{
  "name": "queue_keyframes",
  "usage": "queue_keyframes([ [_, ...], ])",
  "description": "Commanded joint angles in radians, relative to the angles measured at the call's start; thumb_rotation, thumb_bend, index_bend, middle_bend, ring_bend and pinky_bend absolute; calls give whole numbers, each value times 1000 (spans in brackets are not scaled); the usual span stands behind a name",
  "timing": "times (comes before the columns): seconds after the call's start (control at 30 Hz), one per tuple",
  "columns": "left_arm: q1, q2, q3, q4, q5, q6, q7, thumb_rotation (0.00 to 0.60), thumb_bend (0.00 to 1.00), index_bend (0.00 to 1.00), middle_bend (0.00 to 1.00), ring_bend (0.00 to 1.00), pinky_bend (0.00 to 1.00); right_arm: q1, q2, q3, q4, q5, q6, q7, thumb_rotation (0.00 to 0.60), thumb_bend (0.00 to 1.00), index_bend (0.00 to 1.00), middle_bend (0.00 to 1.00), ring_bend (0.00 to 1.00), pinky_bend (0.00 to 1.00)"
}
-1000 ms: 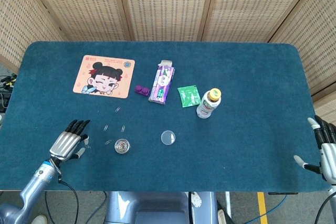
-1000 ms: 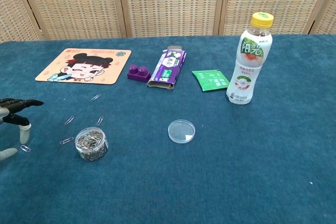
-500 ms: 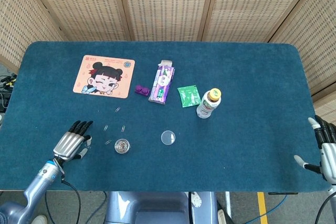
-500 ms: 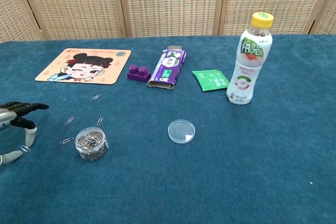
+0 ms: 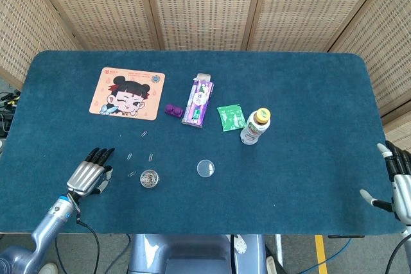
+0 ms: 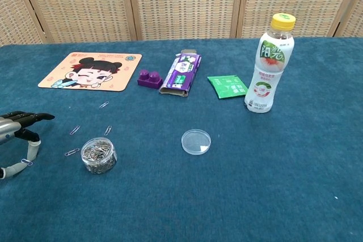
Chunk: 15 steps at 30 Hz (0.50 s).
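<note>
Change: left hand [image 5: 88,175] has slid a little nearer the robot's body and lower over the surface [image 5: 302,113] than a second ago; right hand [image 5: 397,187] has not moved.
Left hand: three fingers [image 6: 35,117] stretched forward, index finger bent down to meet the thumb; in the chest view a paper clip [image 6: 26,161] is pinched between their tips.
Right hand: parked at the near right edge, fingers apart, holding nothing.
Paper clips: several more lie scattered between the left hand and the round dish of clips [image 5: 149,178], which stands just beside them.
Doing it well: my judgement is that a flat clip on nap needs a slow, low pinch, thumb and one finger closing from both sides, wrist tilted so the tips meet the cloth first.
Risk: pressing hard may push the clip into the pile or flick it away.
Nearby: lid [image 5: 205,169], bottle [image 5: 255,126] and mouse pad [image 5: 127,94] stand well apart.
</note>
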Motion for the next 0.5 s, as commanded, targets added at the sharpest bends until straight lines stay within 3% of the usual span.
queue_keyframes([
  [0.03,0,1,0,-2,-2,0,3,600,434,620,0,0,0,0,0,0,0,0,0,0,600,0,0,0,0,0],
  [0.5,-7,83,-30,-125,10,68,4,600,439,622,0,0,0,-1,4,0,-2,-2,1,8,600,0,0,0,0,0],
])
